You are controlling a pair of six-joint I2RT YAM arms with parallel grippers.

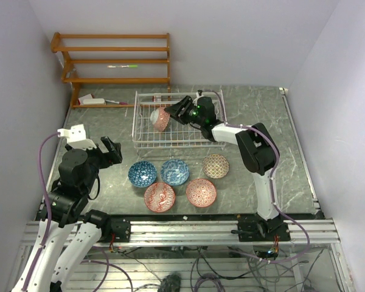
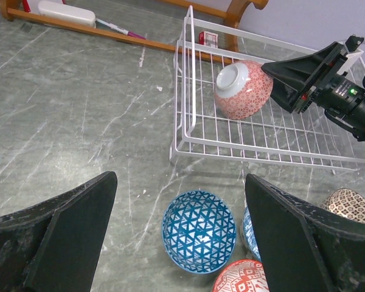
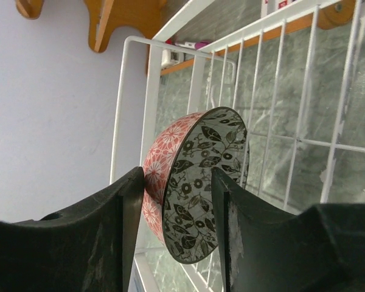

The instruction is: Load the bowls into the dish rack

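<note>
Bowl (image 2: 243, 88) (on edge) — in rack (image 2: 243, 153)

Marbled table (image 1: 261, 103), white dish rack (image 1: 176, 137), five bowls (image 1: 174, 172) before it; wooden shelf unit (image 1: 115, 61) behind

Closed in on three sides by plain pale lilac walls (image 1: 231, 36), evenly and softly lit. Floored with a dark grey-green marbled tabletop (image 1: 292, 121), veined in white. Furnished at the far left corner with an orange-brown wooden shelf unit (image 1: 115, 61): three open boards, a green-and-white pen (image 1: 123, 66) on the middle one, a white box (image 1: 92, 100) on the lowest. Edged along the near side with aluminium rails (image 1: 182, 227).
</note>
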